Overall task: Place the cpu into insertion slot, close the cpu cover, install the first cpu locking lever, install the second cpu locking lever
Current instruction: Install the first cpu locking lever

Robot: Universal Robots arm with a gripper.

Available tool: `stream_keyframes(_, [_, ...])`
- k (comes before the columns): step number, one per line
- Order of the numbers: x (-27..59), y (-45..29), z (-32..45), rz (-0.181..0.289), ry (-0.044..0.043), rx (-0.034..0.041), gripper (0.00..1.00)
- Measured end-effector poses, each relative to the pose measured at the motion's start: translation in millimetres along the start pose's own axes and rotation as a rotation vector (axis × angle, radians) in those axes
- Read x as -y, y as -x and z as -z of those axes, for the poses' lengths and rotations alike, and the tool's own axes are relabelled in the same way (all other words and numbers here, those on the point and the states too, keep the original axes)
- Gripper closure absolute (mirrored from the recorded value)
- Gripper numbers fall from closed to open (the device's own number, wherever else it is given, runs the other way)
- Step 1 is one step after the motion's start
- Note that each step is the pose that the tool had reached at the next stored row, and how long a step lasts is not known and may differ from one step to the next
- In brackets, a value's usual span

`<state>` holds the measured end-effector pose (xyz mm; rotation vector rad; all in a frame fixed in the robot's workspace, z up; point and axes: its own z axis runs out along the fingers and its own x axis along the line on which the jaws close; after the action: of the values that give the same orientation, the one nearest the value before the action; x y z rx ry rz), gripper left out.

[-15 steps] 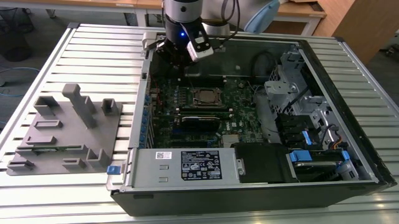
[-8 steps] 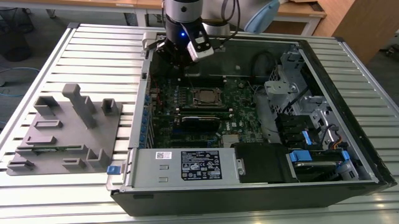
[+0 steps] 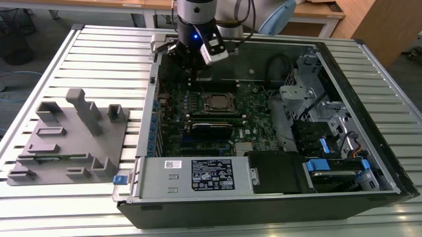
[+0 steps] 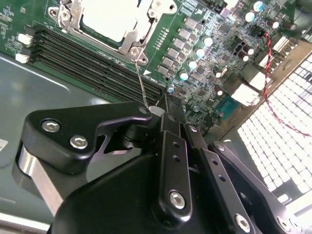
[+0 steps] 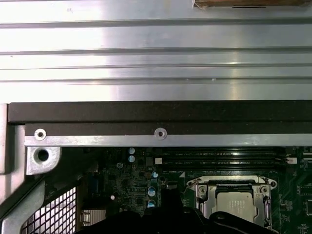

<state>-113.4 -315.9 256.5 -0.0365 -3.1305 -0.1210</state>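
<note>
While the open computer case (image 3: pixel 264 212) lies on its side on the slatted metal table (image 3: pixel 99 54), the gripper (image 3: pixel 189 69) is held low inside it, over the green circuit board (image 3: pixel 257 113) and near the insertion slot (image 3: pixel 205 104). The cpu (image 4: pixel 109 19) is seated in that slot with its pale metal top facing up. The cpu cover (image 4: pixel 146 27) is laid flat around it as a thin silver frame, so that the chip is seen through the central cutout in both wrist views.

A thin wire locking lever (image 4: pixel 141 80) is raised off the board. It is hinged at the corner of the socket beside the long black memory slots (image 4: pixel 83 56), and from there it runs up to the tip of the gripper. The fingers (image 4: pixel 170 136) are drawn together at that point and appear to be clamped on the lever's free end, though the contact itself is partly hidden by the gripper's own black linkage.

At the exterior view's left, a grey fixture block (image 3: pixel 66 133) with upright posts is set on the table just beside the case. A labelled metal power supply box (image 3: pixel 191 175) is mounted along the case's edge, well apart from the gripper.
</note>
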Motion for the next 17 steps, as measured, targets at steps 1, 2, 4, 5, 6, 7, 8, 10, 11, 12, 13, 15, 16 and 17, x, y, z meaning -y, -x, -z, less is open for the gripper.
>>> stream_keyframes(1, [0.0, 0.2, 0.0, 0.0, 0.0, 0.0, 0.89])
stream_keyframes(2, [0.0, 0.2, 0.0, 0.0, 0.0, 0.0001, 0.89])
stream_keyframes(4, [0.0, 0.3, 0.0, 0.0, 0.0001, 0.0002, 0.89])
stream_keyframes(5, [0.0, 0.3, 0.0, 0.0, 0.0001, 0.0001, 0.89])
stream_keyframes(6, [0.0, 0.4, 0.0, 0.0, 0.0001, 0.0001, 0.89])
stream_keyframes(7, [-0.1, 1.0, 0.0, 0.0, 0.0, 0.0, 0.89])
stream_keyframes(8, [-0.1, 1.8, 0.0, 0.0, 0.0001, 0.0, 0.89])
stream_keyframes(10, [-0.1, 3.5, 0.0, 0.0, 0.0001, 0.0, 0.89])
stream_keyframes(11, [-0.1, 4.0, 0.0, 0.0, 0.0001, 0.0, 0.89])
stream_keyframes(12, [-0.1, 4.0, 0.0, 0.0, 0.0001, 0.0001, 0.89])
stream_keyframes(13, [-0.1, 4.0, 0.0, 0.0, 0.0002, 0.0001, 0.89])
stream_keyframes(15, [-0.1, 4.1, -0.1, 0.0, 0.0002, 0.0001, 0.89])
stream_keyframes(16, [-0.1, 4.2, 0.0, 0.0, 0.0002, 0.0001, 0.89])
stream_keyframes(17, [-0.1, 4.6, 0.0, 0.0, 0.0002, 0.0001, 0.89])
